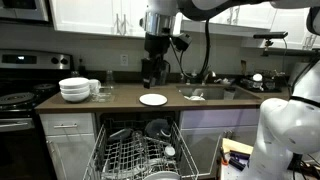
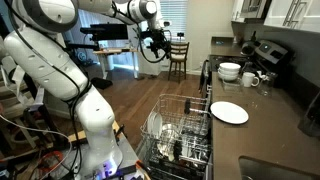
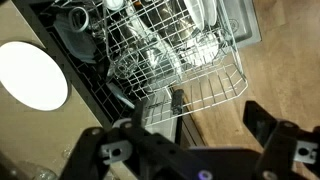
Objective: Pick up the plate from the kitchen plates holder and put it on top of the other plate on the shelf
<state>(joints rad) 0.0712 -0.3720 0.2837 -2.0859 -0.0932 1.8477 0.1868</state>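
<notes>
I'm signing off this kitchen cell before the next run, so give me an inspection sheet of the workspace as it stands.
Surface: shelf, dark brown, flat, over white cabinet fronts.
Job's things: kitchen plates holder pulled out, dishes among its tines; other plate flat on the shelf, nothing on it.
Clutter: stacked white bowls with a mug beside them.
Grippers: gripper open, empty, high above the holder.
Cables: black cable hanging along the arm; loose wires by the robot's base.
Surroundings: stove, sink, chair.
</notes>
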